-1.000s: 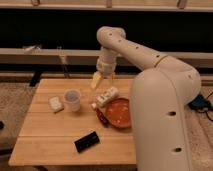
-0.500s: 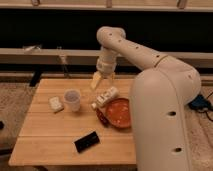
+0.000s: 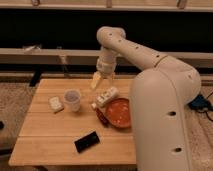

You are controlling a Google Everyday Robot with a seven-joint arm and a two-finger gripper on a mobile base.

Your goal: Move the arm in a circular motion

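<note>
arm [image 3: 150, 62] bends over desk [image 3: 47, 142] | gripper [image 3: 101, 80] hangs above desk's far side | cup [image 3: 73, 99], red plate [image 3: 120, 112] below

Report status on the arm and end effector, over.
End effector hangs over the far side of the table, touching nothing. Arm arches in from the right. Cup, white packet and red plate sit just below; risk if it dips.
</note>
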